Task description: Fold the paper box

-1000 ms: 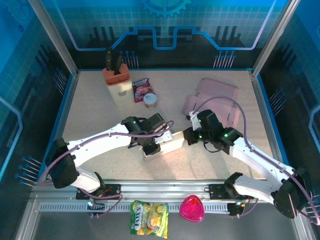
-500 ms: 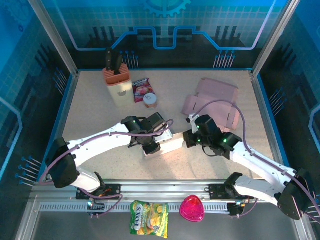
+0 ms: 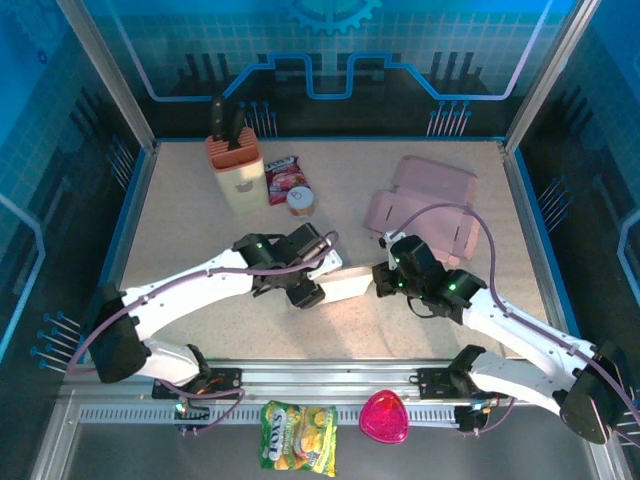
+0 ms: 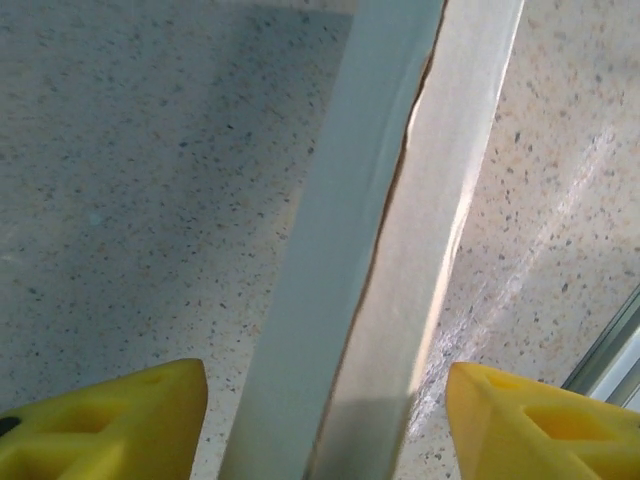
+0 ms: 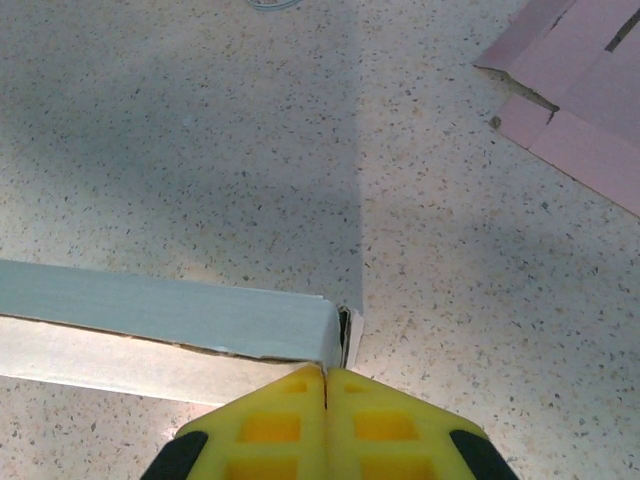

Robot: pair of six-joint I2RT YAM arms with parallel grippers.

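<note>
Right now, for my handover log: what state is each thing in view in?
White box: folded up, lying down.
Left pincer: open, straddling the white box.
Right pincer: shut, at the box's end.
Pink cardboard: flat, unfolded.
Knife block: upright.

The left end effector has released the paper box; its yellow fingers, clamped on the white carton a second ago, now stand apart on either side of it. The box lies slightly farther right on the worktop, and the right end effector, pinched shut, is still at its right end.
</note>
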